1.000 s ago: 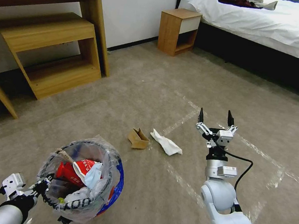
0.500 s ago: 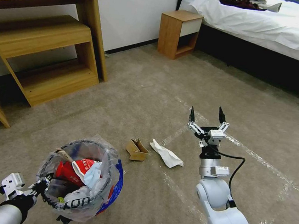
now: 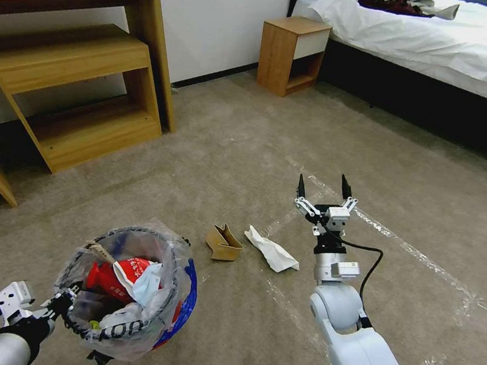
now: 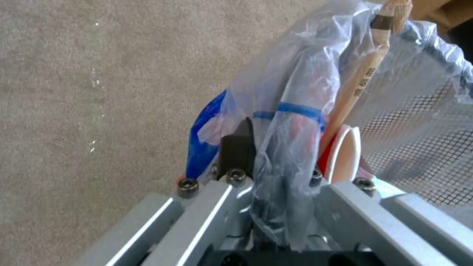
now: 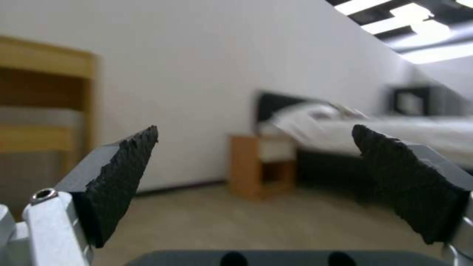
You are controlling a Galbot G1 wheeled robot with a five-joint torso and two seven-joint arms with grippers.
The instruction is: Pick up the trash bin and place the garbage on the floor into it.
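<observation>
Midway through clearing: bin (image 3: pixel 127 292) gripped at its rim by left claw (image 3: pixel 62 303), already part-filled; right claw (image 3: pixel 321 188) spread wide above floor (image 3: pixel 247 148), next needing descent onto white paper (image 3: pixel 271 249) beside cardboard scrap (image 3: pixel 224 242).

Lighting: even, bright indoor light; ceiling panels (image 5: pixel 419 26) burn out to plain white in the right wrist view. Shadows: soft and short; a dark patch under the desk shelves (image 3: pixel 72 100), another under the bed (image 3: pixel 442 58). Glare: tape lines (image 3: pixel 421 253) on the carpet (image 3: pixel 247 142) shine in pale streaks; the clear plastic bag (image 3: pixel 172 256) catches small highlights. Distortion: head view bows straight furniture edges outward toward its borders. Focus: right wrist view keeps the black fingertips (image 5: pixel 123 177) fairly sharp, while wall, nightstand (image 5: pixel 261 166) and bed behind are soft. Left wrist view is grainy and slightly smeared, with the bag washed pale.
</observation>
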